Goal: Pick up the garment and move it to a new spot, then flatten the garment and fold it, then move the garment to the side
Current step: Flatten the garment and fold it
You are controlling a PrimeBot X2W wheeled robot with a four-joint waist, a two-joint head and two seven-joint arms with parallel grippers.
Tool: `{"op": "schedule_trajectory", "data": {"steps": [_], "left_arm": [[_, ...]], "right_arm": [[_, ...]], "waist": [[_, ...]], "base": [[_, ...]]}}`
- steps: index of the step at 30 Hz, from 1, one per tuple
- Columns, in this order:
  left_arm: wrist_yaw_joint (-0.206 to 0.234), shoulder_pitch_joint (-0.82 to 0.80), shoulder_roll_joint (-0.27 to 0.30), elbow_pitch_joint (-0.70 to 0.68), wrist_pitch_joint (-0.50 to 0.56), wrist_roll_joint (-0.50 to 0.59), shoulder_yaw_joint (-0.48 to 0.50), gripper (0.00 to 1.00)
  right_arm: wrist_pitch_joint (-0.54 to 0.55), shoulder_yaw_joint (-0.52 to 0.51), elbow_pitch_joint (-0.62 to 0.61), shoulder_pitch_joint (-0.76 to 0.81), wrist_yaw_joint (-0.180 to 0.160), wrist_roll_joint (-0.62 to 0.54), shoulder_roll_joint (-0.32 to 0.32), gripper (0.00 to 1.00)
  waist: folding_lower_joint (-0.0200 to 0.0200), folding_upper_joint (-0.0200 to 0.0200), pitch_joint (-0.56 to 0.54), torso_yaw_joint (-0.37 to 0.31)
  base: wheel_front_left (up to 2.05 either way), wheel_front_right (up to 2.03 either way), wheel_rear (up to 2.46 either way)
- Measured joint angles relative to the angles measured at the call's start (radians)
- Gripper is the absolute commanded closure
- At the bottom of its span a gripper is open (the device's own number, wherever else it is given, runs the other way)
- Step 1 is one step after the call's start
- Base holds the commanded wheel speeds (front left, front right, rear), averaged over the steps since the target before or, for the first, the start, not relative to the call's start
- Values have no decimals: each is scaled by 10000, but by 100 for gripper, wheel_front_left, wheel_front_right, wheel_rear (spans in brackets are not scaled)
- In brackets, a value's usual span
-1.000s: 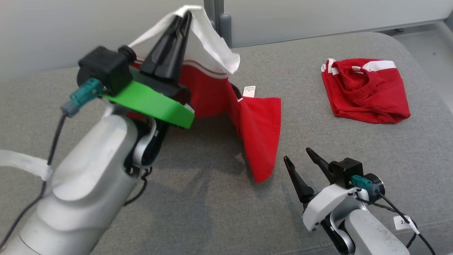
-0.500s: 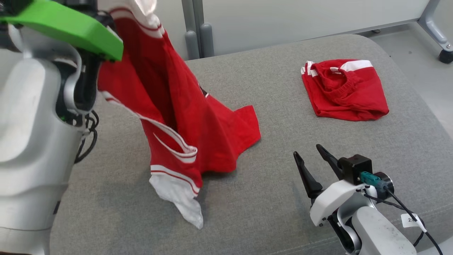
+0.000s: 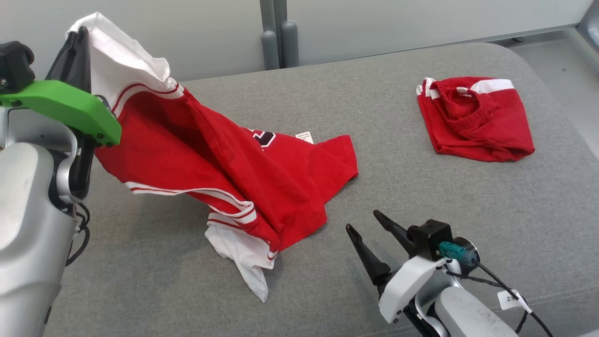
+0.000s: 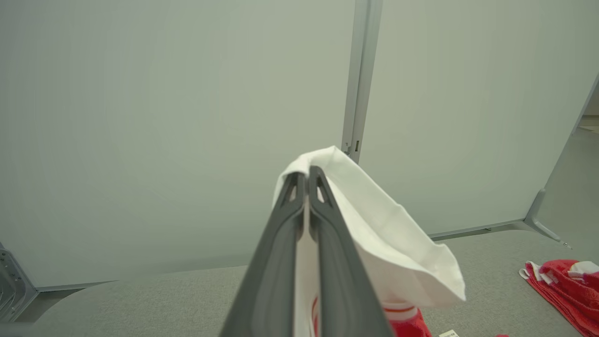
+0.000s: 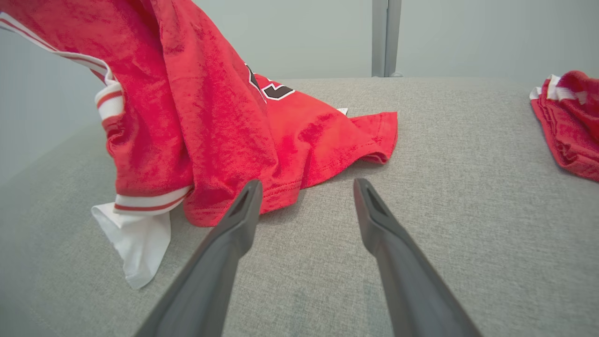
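The garment [image 3: 224, 164] is a red shirt with white sleeves and striped trim. One white sleeve is lifted at the upper left, pinched in my left gripper [image 3: 79, 35], which is shut on it; the left wrist view shows white cloth [image 4: 374, 224] draped over the closed fingers [image 4: 306, 175]. The rest of the garment [image 5: 224, 121] slopes down onto the grey cushion [image 3: 327, 290], its other white sleeve [image 3: 243, 257] lying toward the front. My right gripper [image 3: 365, 224] stands open just above the cushion, right of the garment's lower hem, with nothing between its fingers [image 5: 243, 206].
A second red garment [image 3: 475, 119] lies folded at the back right of the cushion; its edge [image 5: 568, 121] shows in the right wrist view. Pale wall panels and a grey post [image 3: 276, 35] stand behind. The cushion's rounded edge falls off at the right.
My left gripper, holding the white sleeve, has come back down into view, and more of the garment now lies spread on the cushion. The camera has shifted. The right gripper stays open.
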Motion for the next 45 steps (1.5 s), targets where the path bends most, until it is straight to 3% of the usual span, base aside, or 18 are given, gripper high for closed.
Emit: {"op": "schedule_trajectory", "data": {"steps": [3, 8, 11, 21, 34, 45], "left_arm": [[0, 176, 209, 59, -88, 213, 27, 100], [-213, 171, 809, -437, -69, 1001, -1018, 100], [-274, 152, 917, -431, 17, 1143, -1131, 100], [-228, 127, 792, -412, -280, 1175, -817, 100], [-186, 123, -96, -573, -700, 1149, -974, 100], [-186, 88, -299, -656, -894, 1149, -1072, 100]], "right_arm": [[65, 284, 29, 0, 54, -2, 31, 0], [119, 713, 94, -67, 128, -21, 77, 0], [136, 991, 142, -235, 182, -52, 123, 0], [351, 1822, 650, -828, 268, -105, 182, 0], [780, 2345, 1994, -1910, 303, -307, 184, 0], [767, 2558, 2755, -2658, 359, -330, 190, 0]], "waist": [[0, 0, 67, 136], [0, 0, 182, 422], [0, 0, 249, 595], [0, 0, 582, 1080], [0, 0, 1146, 1954], [0, 0, 1521, 2461]], "base": [[0, 0, 0], [0, 0, 0], [0, 0, 0], [0, 0, 0], [0, 0, 0], [0, 0, 0]]}}
